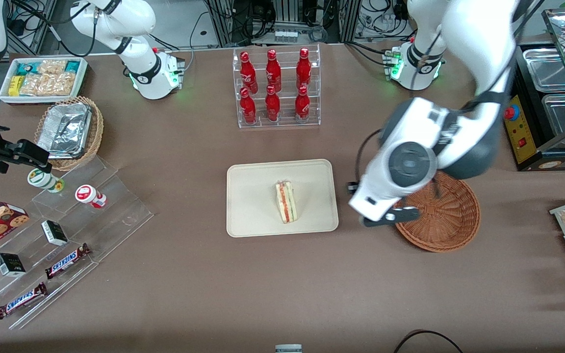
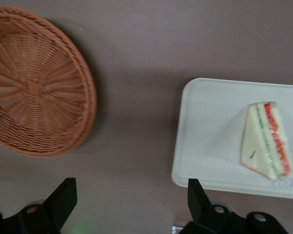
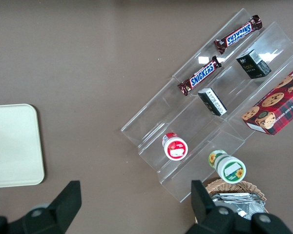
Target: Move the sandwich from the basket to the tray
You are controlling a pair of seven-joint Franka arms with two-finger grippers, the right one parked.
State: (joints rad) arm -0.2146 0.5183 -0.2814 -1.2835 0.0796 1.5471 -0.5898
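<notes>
Jaws spread wide and gripping nothing — the gripper point(image 1: 385, 215) hangs above bare table between the tray point(image 1: 248, 215) and the basket point(image 1: 451, 230), right at the basket's rim; in the left wrist view both fingers point(image 2: 63, 197) stand well apart with only tabletop between them. The sandwich point(image 1: 286, 202) lies on the tray, near its middle, filling edge showing red and green; its long axis runs roughly toward and away from the front camera, narrowing toward the near end. The basket looks empty; so the placing appears done. From the jaws, the sandwich lies sideways toward the parked arm's end of the table, with the tray's raised rim between them. Any coming move is likely a retreat — up and away from the tray, without brushing the basket.
</notes>
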